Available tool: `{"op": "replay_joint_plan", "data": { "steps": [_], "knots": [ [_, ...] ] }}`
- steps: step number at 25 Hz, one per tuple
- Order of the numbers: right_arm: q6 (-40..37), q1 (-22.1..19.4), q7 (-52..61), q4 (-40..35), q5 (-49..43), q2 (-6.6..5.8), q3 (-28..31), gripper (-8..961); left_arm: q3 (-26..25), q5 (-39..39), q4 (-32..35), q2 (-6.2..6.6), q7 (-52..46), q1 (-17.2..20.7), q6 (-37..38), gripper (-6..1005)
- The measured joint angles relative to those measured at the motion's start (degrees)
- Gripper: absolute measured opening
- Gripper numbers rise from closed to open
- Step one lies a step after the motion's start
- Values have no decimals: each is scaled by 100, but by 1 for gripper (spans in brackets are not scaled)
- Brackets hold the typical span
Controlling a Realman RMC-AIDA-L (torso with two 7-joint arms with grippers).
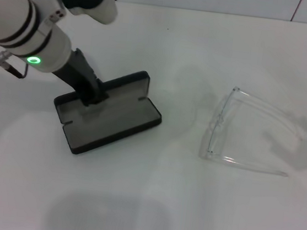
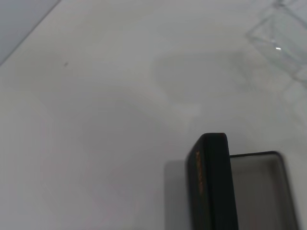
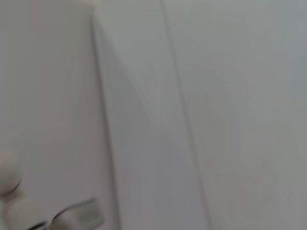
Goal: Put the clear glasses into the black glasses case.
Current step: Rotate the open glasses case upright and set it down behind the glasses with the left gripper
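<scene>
The flat black rectangular hinged glasses case lies open on the white desk, its grey lining exposed. The left tool is set at the case's raised lid edge; whether its fingers are parted or clamped cannot be told. The clear, colourless plastic glasses rest on the desk, well apart, to the right of the case, arms unfolded. The right tool is not seen.

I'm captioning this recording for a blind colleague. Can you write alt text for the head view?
The left claw sits at the upright lid of the open black glasses case, on the left of a white table. The clear glasses lie apart to the right with their arms unfolded. The right arm is out of view.
</scene>
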Motion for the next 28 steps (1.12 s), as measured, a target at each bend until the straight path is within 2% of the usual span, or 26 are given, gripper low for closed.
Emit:
{"op": "replay_joint_plan", "data": {
  "steps": [6,10,18,28],
  "knots": [
    [-551,-363,-103,123,34,-98,940,794,763,-82,740,-12,22,278,-104,222],
    [-815,-576,-114,125,37,-132,1355,794,1263,-86,954,-13,32,347,-372,205],
    [-873,-697,-161,153,12,-124,1469,793,1989,-95,930,-17,45,303,-948,206],
    [-876,-716,-224,219,-2,-127,1473,793,2519,-499,518,-33,407,-7,-1586,205]
  ]
}}
